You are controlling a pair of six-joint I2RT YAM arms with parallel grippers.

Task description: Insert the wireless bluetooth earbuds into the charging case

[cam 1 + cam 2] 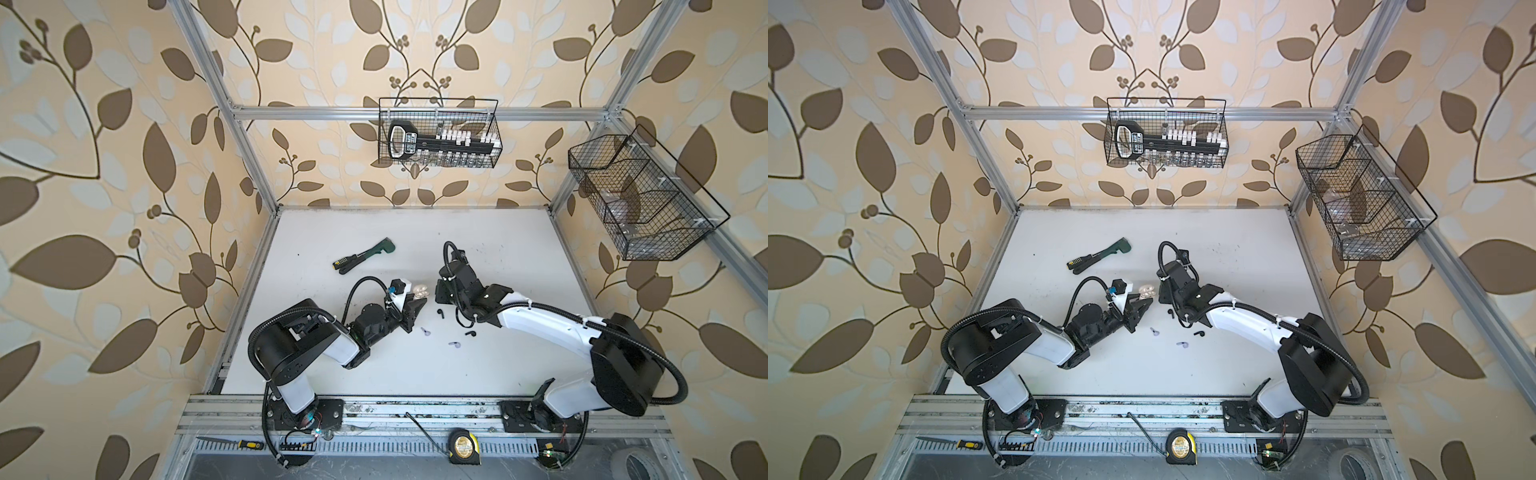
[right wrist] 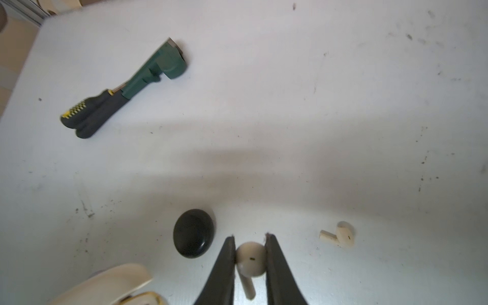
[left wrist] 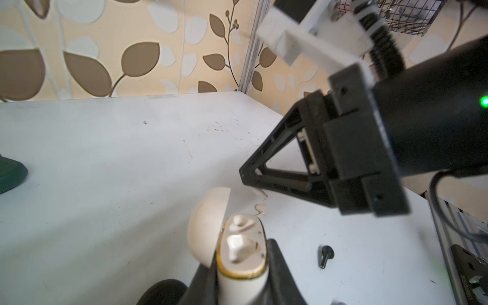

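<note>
Cream plastic fills both grips: the left claw is closed round the body of the oval cream charging case, holding it off the white surface with its domed lid hinged back, so the two moulded sockets are exposed. The right claw is clamped on the bulb of a small cream short-stemmed earbud, whose stem sticks out clear of the fingers, leaving free the end that must enter a socket. This claw hangs just beside the case, not yet over it. Whether either socket is already filled I cannot tell (the pale shapes inside may be bare moulding). A second cream earbud lies on the surface near the held one, and a closed round black case sits on the other side. Nearer the arms' bases, two black earbuds and two lilac earbuds lie loose, apart from the cream case. A green tool with a black handle rests farther back, out of the way. Steadying the case in one claw should, I judge, keep it from skidding when the bud is pressed home
</note>
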